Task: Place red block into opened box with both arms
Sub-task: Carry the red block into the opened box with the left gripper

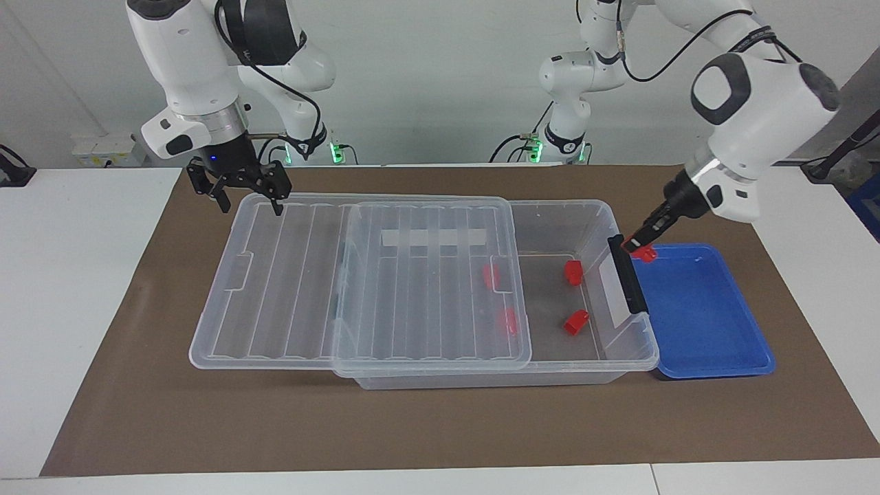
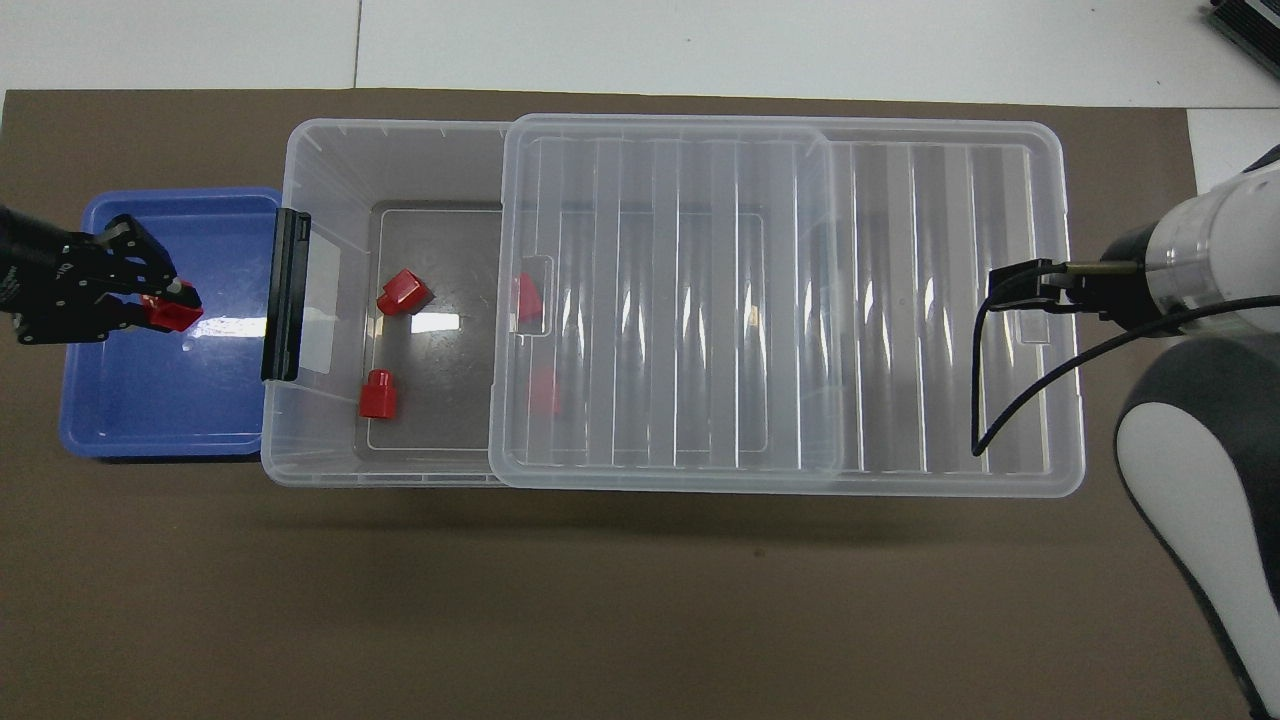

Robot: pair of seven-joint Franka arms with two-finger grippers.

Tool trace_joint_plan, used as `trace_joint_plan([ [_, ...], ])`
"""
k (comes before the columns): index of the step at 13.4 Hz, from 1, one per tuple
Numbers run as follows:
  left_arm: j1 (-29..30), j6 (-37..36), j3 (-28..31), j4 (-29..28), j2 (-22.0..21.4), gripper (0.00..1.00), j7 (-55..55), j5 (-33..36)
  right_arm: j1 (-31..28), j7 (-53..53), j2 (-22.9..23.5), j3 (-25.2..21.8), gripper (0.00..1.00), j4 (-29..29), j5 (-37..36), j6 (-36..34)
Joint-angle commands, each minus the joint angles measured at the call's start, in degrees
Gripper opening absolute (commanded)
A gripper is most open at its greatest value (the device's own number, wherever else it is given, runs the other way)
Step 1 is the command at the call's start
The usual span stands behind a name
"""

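Progress stands near the end: four small bright red plastic blocks (image 2: 403,292) already lie on the floor of the large clear plastic storage box (image 1: 591,227), two in the open part and two seen through the ribbed clear lid (image 2: 665,300), which is slid toward the right arm's end and leaves the box open at the black bar handle (image 1: 625,273).

My left fingers (image 1: 641,247) are clamped on the fifth red block (image 2: 172,313), which hangs in the air over the shallow blue plastic tray (image 1: 708,323), just beside the handle end of the box. The tray holds nothing else that I can see.

Remaining steps, as I judge them:
1. Carry the block over the handle and the box rim.
2. Bring it over the uncovered floor.
3. Release it.

Obstacles: the handle and the raised end wall stand between the block and the opening (clearance looks small from the facing view). The lid covers most of the box, so only the handle end is usable.

My right fingers (image 1: 240,189) are spread apart and hold nothing, hovering over the lid's corner at the right arm's end; that arm waits. A brown mat (image 1: 412,426) covers the table under everything.
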Motion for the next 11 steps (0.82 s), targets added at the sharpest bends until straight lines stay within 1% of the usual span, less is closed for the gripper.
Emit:
trace_joint_plan([
  [1,-6.37,11.37,0.70,-10.48,-2.72,0.00,-3.20,3.22,-0.18,1.04,0.07,0.06,1.00,2.53,0.24,-4.02],
  [3,-9.29,17.97,0.70,-16.47,-2.99,0.00,-2.60,10.65,-0.36,0.87,-0.72,-0.03,1.00,2.53,0.33,-5.78],
  [4,-9.30,18.78,0.61,-17.89,-3.25,0.00,-1.37,12.96,-0.97,0.34,-1.07,-0.11,1.00,2.44,0.42,-6.66],
  [6,-9.12,19.32,0.61,-19.30,-2.99,0.00,4.50,13.34,-1.15,0.25,-1.43,-0.47,1.00,2.09,0.51,-6.93],
  [8,-9.47,22.11,0.61,-21.23,-2.30,0.00,5.32,13.77,-0.97,-0.01,-2.12,-0.64,1.00,2.00,0.51,-7.63],
  [10,-11.22,25.98,0.70,-22.91,-0.19,0.00,5.15,14.74,-0.63,-0.10,-2.57,-1.43,1.00,1.74,0.51,-8.07],
  [11,-11.49,27.74,0.70,-23.00,1.91,0.00,5.06,16.31,-0.10,-0.19,-2.74,-2.65,1.00,1.65,0.51,-8.51],
])
